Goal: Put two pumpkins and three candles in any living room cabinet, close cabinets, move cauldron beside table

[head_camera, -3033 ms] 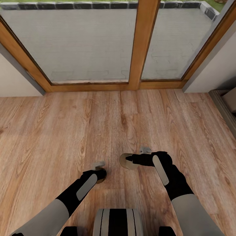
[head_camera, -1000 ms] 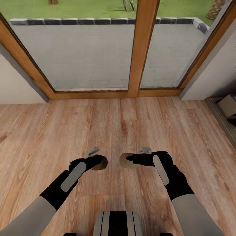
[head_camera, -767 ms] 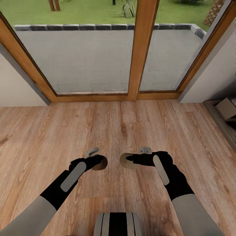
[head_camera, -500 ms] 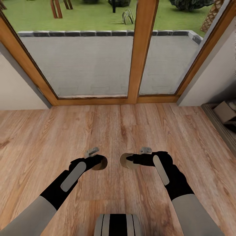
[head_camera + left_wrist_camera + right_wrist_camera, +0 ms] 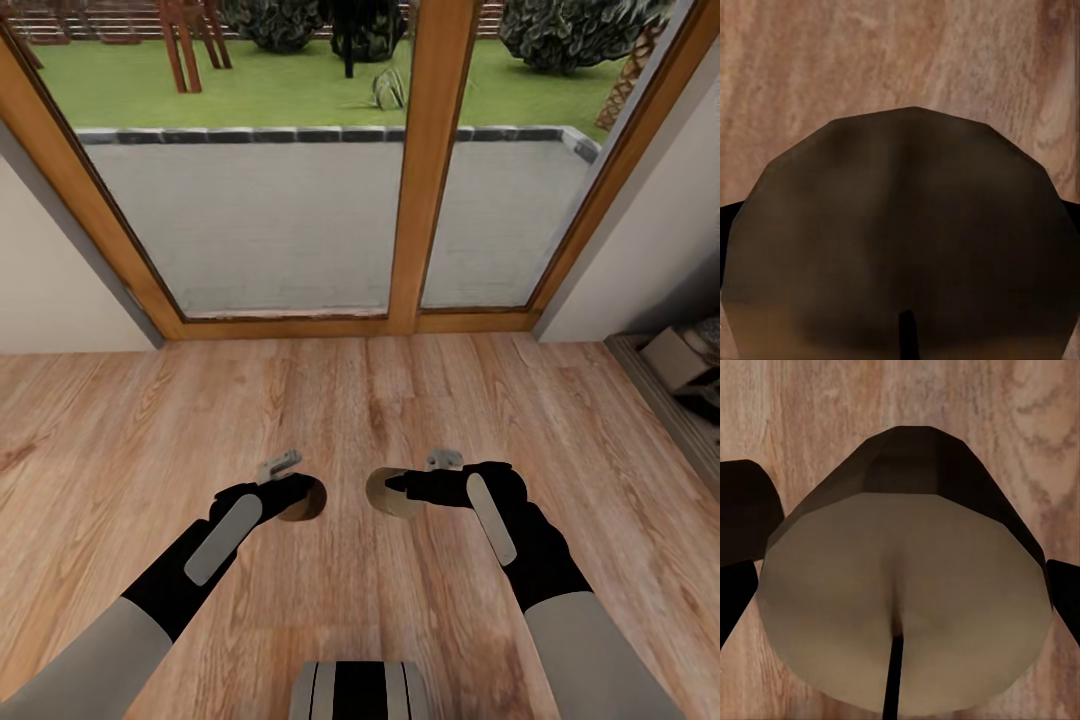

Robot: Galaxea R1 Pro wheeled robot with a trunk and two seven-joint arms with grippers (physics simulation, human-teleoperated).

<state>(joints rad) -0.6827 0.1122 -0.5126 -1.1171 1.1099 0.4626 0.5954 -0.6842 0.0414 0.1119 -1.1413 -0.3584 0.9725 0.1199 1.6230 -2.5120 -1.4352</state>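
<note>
Raised since earlier, the left arm; two candles, left candle (image 5: 305, 498) and right candle (image 5: 385, 492), each clamped between fingers.

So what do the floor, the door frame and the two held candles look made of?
Floor: matte wood planks, visible grain and seams. Door frame: smooth, warm-toned wood. Candle in the left gripper and candle in the right gripper: plain dull beige, likely wax; each shows a dark wick line in its wrist view.

Both arms reach forward in the lower half of the head view, forearms angled inward. The left gripper (image 5: 303, 496) is clamped on a candle (image 5: 306, 499) left of centre, and the right gripper (image 5: 392, 487) grips another candle (image 5: 384, 494) just right of centre.
</note>
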